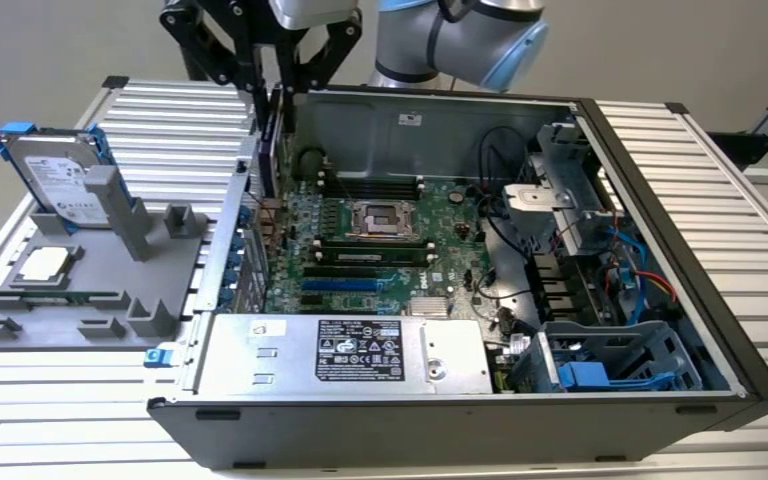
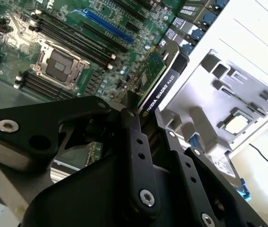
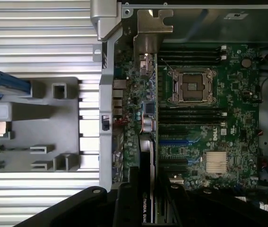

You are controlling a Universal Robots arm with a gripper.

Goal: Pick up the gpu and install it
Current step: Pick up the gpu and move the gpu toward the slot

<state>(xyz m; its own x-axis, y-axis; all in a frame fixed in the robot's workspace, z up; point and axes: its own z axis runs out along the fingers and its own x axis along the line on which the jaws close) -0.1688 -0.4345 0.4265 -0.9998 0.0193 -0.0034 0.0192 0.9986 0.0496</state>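
Note:
My gripper [image 2: 147, 113] is shut on the gpu [image 2: 158, 82], a green card with a black shroud, pinched edge-on between the two black fingers [image 2: 134, 137]. In the first wrist view the gpu [image 3: 148, 118] hangs lengthwise over the edge of the motherboard [image 3: 204, 123] nearest the case's rear wall. Its silver bracket [image 3: 151, 28] points away from the gripper [image 3: 148, 191]. In the exterior view the gripper [image 1: 273, 100] holds the gpu [image 1: 277, 150] above the far corner of the open case at the exterior view's left.
The open computer case [image 1: 651, 200] lies on a ribbed metal table. Inside are blue card slots [image 1: 344, 285], the empty CPU socket [image 1: 384, 220], the power supply [image 1: 344, 350] and a drive cage [image 1: 611, 360]. A grey fixture [image 1: 91, 290] beside it holds a hard drive [image 1: 57, 175] and a CPU [image 1: 44, 262].

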